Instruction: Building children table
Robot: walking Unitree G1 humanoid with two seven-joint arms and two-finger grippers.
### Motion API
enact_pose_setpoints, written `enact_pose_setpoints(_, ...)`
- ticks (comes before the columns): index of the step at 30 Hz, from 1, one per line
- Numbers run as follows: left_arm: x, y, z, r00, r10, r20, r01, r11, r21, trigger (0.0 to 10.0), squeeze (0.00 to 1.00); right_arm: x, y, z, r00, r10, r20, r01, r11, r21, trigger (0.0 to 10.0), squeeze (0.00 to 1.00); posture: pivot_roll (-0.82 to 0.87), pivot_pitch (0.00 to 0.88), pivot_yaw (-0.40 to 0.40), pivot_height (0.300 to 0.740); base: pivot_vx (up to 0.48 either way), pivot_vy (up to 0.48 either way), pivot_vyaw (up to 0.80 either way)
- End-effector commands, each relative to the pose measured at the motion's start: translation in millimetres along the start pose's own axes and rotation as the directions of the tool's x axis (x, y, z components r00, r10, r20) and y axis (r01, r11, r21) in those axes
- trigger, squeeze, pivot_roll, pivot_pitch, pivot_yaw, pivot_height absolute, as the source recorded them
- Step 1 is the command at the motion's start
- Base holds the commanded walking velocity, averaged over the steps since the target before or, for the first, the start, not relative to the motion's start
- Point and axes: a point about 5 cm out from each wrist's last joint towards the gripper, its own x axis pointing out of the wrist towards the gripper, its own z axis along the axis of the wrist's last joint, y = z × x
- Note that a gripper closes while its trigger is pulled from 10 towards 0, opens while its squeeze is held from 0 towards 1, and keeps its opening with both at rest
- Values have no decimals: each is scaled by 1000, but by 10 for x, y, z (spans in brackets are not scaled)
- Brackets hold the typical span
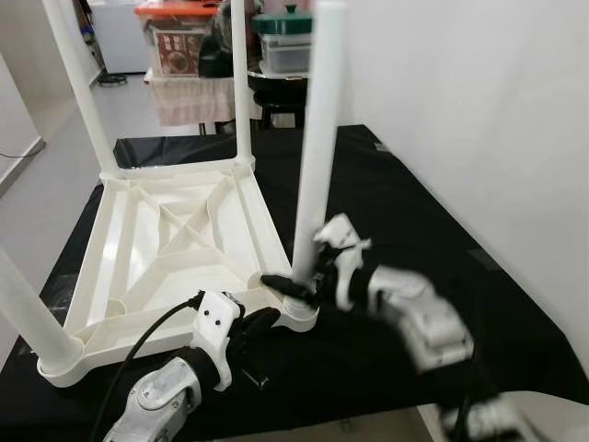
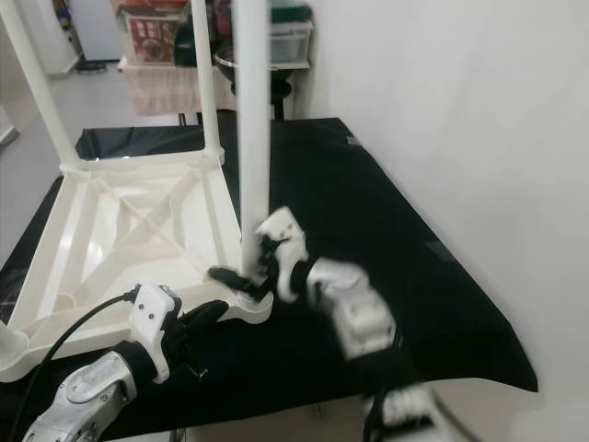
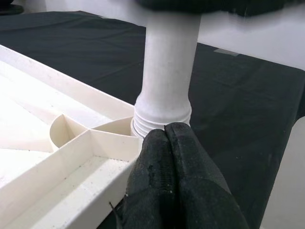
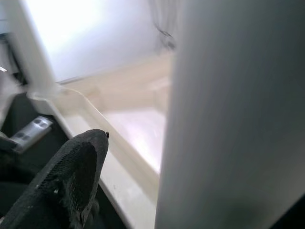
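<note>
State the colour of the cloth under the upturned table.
Black; the cloth shows best in the left eye view.

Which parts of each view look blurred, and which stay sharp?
Left eye view: the right arm is smeared, while the upturned white table is fairly crisp. Right eye view: the near leg is soft-edged. Left wrist view: the leg's threaded base is sharp, the left tool slightly soft. Right wrist view: hazy except for the sharp black finger, the leg a pale blur.

Silver arms, white wrist housings, black cable [image 1: 138, 343], 2 black fingers [image 3: 176, 186] each
</note>
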Motion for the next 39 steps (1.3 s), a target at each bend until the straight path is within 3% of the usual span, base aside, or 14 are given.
enact_pose_setpoints(1,-7,0,-13,1000,-1,-11,0,1000,-4,10000,0,44,-9,-49,995,96,-4,-96,995,17,5137,0,14,0,-63,740,0,0,0)
enact_pose_setpoints(2,-7,0,-13,1000,-1,-11,0,1000,-4,10000,0,44,-9,-49,995,96,-4,-96,995,17,5137,0,14,0,-63,740,0,0,0)
enact_pose_setpoints(4,-3,-15,-16,1000,0,-11,0,1000,-4,10000,0,44,-66,-25,993,118,0,-118,993,24,0,0,20,0,-70,740,0,0,0)
enact_pose_setpoints(17,3,-40,-12,1000,-1,-8,1,1000,-8,10000,0,-9,-99,-106,996,95,5,-95,995,17,0,0,13,0,-68,740,0,0,0)
enact_pose_setpoints(22,-11,-35,-4,1000,-3,-6,3,1000,-12,10000,0,-42,-7,-238,998,-61,0,61,997,56,0,0,0,0,-68,740,0,0,0)
enact_pose_setpoints(23,-22,-24,-1,1000,-3,-6,3,1000,-12,10000,0,37,84,-328,977,-214,-6,213,971,104,0,0,-9,3,-68,740,0,0,0)
enact_pose_setpoints(26,-22,-24,-1,1000,-3,-6,3,1000,-12,10000,0,37,84,-328,977,-214,-6,213,971,104,0,0,-9,3,-68,740,0,0,0)
enact_pose_setpoints(27,-28,-11,6,1000,-3,-6,3,1000,-12,10000,0,157,322,-566,919,-379,-111,391,913,117,0,0,-11,14,-56,740,0,0,0)
enact_pose_setpoints(28,-28,-11,6,1000,-3,-6,3,1000,-12,10000,0,157,322,-566,919,-379,-111,391,913,117,0,0,-11,14,-56,740,0,0,0)
enact_pose_setpoints(29,-28,6,4,1000,-2,-8,2,1000,-8,10000,0,197,422,-607,853,-502,-144,513,857,49,0,0,-10,6,-46,740,0,0,0)
enact_pose_setpoints(30,-28,6,4,1000,-2,-8,2,1000,-8,10000,0,197,422,-607,853,-502,-144,513,857,49,0,0,-10,6,-46,740,0,0,0)
enact_pose_setpoints(31,-27,19,1,1000,1,-9,-1,1000,-7,10000,0,200,416,-631,808,-567,-157,581,811,62,0,0,-26,0,-38,740,0,0,0)
enact_pose_setpoints(32,-16,25,-2,1000,-3,-13,3,1000,-5,10000,0,198,392,-661,793,-584,-172,602,795,74,0,0,2,0,-61,740,0,0,0)
enact_pose_setpoints(39,-3,51,-2,1000,21,-9,-21,1000,7,10000,0,238,357,-656,795,-583,-171,601,794,92,0,0,-8,0,-47,740,0,0,0)
